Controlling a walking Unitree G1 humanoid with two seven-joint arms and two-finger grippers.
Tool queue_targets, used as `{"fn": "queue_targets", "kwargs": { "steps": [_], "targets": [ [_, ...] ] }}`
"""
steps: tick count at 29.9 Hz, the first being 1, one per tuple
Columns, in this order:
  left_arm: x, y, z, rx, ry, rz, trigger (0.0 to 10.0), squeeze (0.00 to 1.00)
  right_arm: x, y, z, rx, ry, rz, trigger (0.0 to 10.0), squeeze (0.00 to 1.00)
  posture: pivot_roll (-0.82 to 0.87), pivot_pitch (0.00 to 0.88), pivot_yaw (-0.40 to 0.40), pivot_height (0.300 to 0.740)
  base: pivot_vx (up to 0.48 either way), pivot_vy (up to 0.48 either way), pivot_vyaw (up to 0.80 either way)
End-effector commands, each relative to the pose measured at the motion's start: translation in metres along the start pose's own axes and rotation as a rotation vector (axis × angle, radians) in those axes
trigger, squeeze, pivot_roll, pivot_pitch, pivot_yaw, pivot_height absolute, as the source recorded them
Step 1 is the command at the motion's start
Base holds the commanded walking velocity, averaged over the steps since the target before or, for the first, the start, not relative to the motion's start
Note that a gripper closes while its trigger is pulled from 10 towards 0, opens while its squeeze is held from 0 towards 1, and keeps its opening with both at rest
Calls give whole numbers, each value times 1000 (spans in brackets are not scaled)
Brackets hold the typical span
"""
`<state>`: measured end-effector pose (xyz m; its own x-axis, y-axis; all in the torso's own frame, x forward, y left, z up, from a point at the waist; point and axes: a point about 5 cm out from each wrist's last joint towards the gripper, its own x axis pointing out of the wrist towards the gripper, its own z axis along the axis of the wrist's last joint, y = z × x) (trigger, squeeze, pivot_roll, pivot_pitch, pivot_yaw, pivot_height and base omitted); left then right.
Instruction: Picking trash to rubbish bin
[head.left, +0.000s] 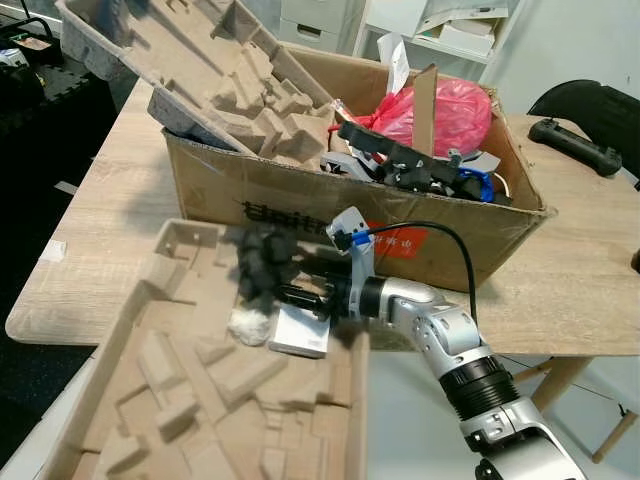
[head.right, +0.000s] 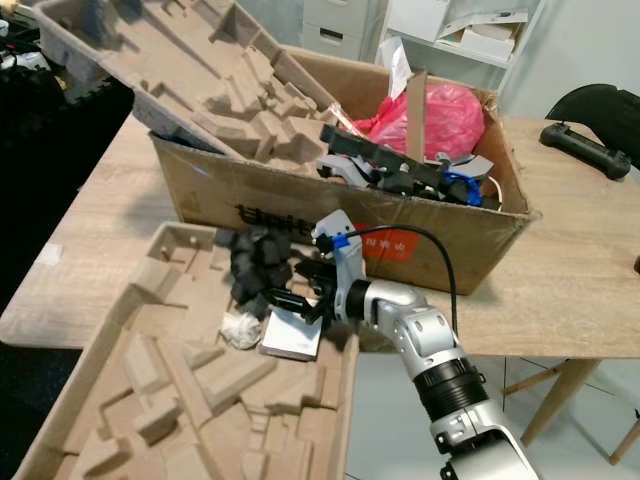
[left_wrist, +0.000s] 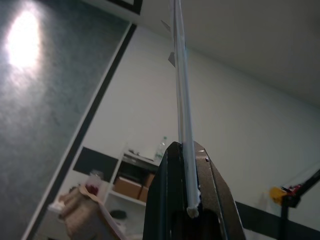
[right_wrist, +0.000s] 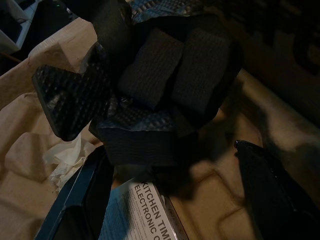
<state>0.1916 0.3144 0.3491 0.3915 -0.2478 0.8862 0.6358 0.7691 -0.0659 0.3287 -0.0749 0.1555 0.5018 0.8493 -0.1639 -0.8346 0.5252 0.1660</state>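
Black foam (head.left: 262, 265) sits on the pulp tray (head.left: 180, 400) just ahead of my right gripper (head.left: 300, 297), whose jaws are spread and holding nothing — one finger (right_wrist: 270, 192) stands beside the foam, the other by a small white box (head.left: 300, 333). The carton (head.left: 300, 205) on the table (head.left: 580, 280) already holds trash; foam, box and a crumpled tissue (head.left: 250, 323) remain. My left gripper (left_wrist: 187, 200) points upward, pinching something flat and pale, seen edge-on.

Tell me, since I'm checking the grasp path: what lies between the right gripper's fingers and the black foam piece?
Nothing: in the right wrist view the open right gripper faces the black foam piece directly, with a white box beneath.
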Motion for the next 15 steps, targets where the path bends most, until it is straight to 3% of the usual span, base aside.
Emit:
{"fn": "queue_targets", "kwargs": {
  "steps": [1,5,9,12,14,15],
  "targets": [
    [4,-8,-11,-24,33,-34,10000,0,0,0,-14,31,47,-12,10000,0,226,140,-99,740,0,0,0],
    [10,-14,-26,-53,89,-76,10000,0,2,1,-11,24,24,-9,10000,0,227,138,-97,740,0,0,0],
    [30,-37,-49,-123,174,-254,10000,0,2,9,7,19,-121,61,10000,0,216,133,-92,740,0,0,0],
    [35,-43,-56,-137,202,-297,10000,0,2,10,8,28,-129,67,10000,0,216,133,-92,740,0,0,0],
    [47,-58,-75,-155,288,-414,10000,0,2,9,5,26,-113,59,10000,0,206,129,-83,740,0,0,0],
    [47,-58,-75,-155,288,-414,10000,0,2,9,5,26,-113,59,10000,0,206,129,-83,740,0,0,0]
  ]
}}
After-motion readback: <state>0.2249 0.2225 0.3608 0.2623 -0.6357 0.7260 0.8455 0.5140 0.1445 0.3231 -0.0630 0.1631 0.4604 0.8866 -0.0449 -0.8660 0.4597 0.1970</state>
